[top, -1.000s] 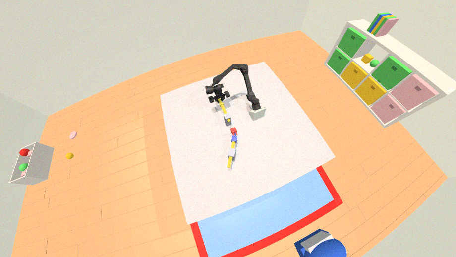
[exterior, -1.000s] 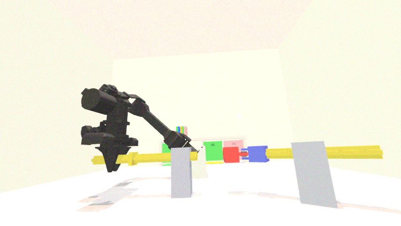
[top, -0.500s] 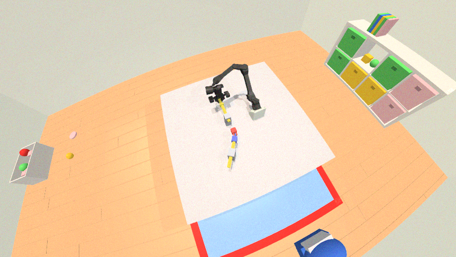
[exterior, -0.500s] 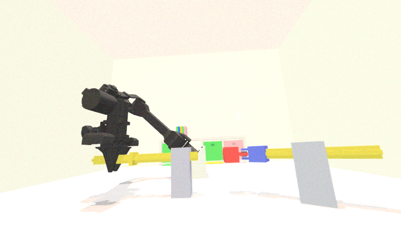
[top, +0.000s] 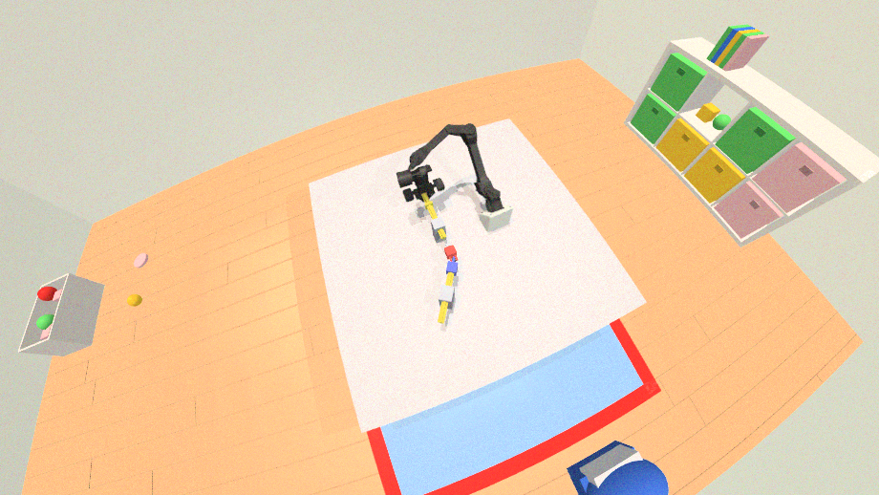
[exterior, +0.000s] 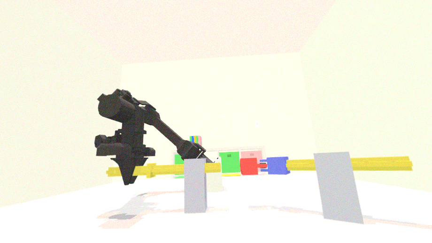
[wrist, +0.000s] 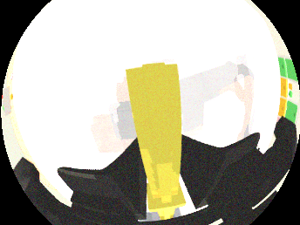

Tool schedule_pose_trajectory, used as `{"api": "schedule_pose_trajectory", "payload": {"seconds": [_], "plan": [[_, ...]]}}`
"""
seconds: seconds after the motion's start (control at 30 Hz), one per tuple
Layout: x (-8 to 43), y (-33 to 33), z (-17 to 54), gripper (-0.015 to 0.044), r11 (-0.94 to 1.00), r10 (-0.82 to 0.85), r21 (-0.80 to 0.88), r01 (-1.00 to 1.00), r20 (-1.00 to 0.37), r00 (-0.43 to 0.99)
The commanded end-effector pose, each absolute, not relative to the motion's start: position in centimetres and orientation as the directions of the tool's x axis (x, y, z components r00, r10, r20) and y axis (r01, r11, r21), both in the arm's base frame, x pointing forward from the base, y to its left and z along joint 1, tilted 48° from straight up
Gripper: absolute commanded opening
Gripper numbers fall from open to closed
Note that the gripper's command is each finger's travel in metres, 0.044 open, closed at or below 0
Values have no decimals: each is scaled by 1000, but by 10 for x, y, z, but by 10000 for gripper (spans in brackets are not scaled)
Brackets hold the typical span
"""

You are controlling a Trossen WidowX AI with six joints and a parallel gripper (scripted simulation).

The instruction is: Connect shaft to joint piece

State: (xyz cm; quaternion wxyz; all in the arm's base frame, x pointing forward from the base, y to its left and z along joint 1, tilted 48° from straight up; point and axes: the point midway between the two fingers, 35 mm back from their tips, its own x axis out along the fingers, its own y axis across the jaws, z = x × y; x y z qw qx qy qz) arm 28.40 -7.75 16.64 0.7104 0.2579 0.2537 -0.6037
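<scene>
The yellow second shaft [top: 431,210] [exterior: 169,169] [wrist: 154,100] runs through its grey block [top: 438,227] [exterior: 195,190]. My gripper [top: 424,195] [exterior: 129,182] [wrist: 160,146] is shut on this shaft near its outer end, outside the collar [exterior: 150,170]. The shaft's inner end sticks out a little past the block, with a gap to the red square joint piece [top: 450,251] [exterior: 249,166]. The red piece is hinged to a blue fork [top: 452,268] [exterior: 278,165] on the yellow first shaft [top: 442,312] [exterior: 381,163]. The inside of the red piece's opening is hidden.
The first shaft's grey block [top: 447,294] [exterior: 338,190] stands on the white table top [top: 523,270]. The arm's pale base [top: 495,218] stands beside the second shaft's block. A blue mat with a red border [top: 535,455] lies beyond the table's edge. Shelves stand far off.
</scene>
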Motion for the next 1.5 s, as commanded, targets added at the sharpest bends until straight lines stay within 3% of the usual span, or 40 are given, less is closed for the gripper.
{"api": "schedule_pose_trajectory", "payload": {"seconds": [0.0,1.47], "plan": [[284,-73,161,0,136,-725,57,989,-675,139],[280,-29,113,0,135,-723,55,989,-677,137]]}}
